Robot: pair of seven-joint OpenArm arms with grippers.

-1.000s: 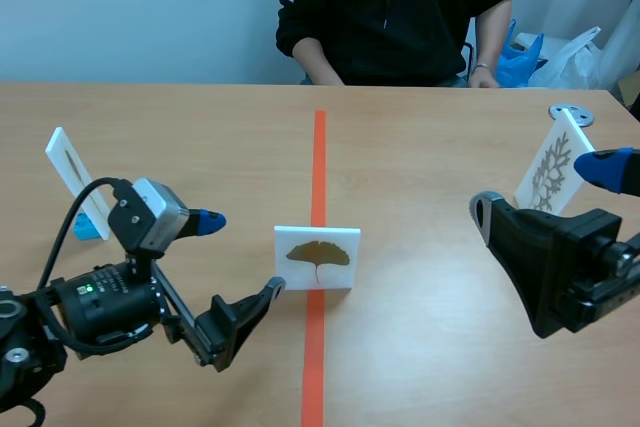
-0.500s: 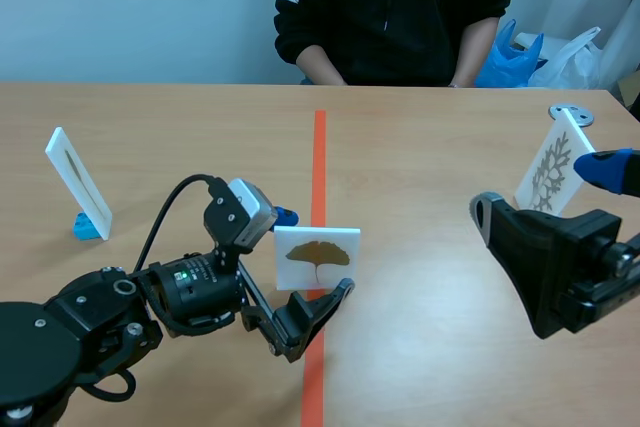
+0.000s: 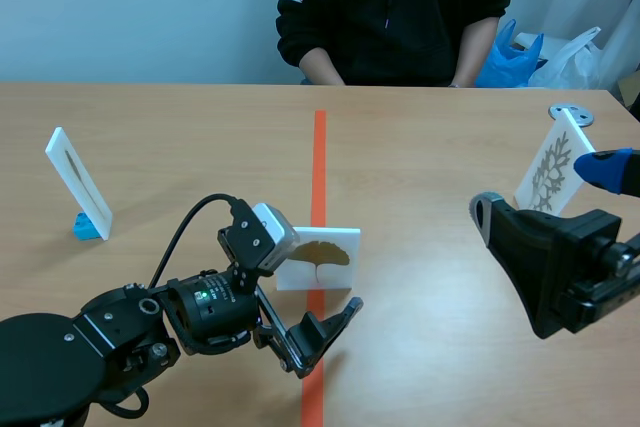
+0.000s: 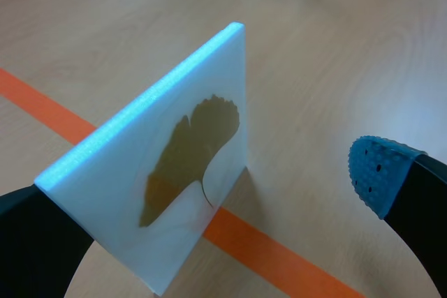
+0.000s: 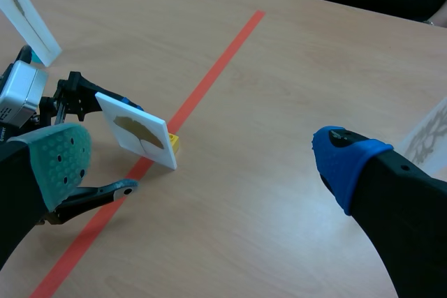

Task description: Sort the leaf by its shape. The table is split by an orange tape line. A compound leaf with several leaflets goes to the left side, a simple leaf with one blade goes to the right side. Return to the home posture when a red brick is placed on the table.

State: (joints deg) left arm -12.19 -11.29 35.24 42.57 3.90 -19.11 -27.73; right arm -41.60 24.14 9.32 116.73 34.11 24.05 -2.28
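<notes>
the left gripper (image 4: 199, 190) stands spread, with a white card (image 4: 126, 186) upright between its fingers, close by the left one and well apart from the right one's blue pad (image 4: 377, 172). the card shows a brown fan-shaped leaf (image 4: 185, 158) and stands on the orange tape line (image 4: 279, 263).

Left hand (image 4: 209, 186) spread, right hand (image 5: 202, 153) spread
</notes>
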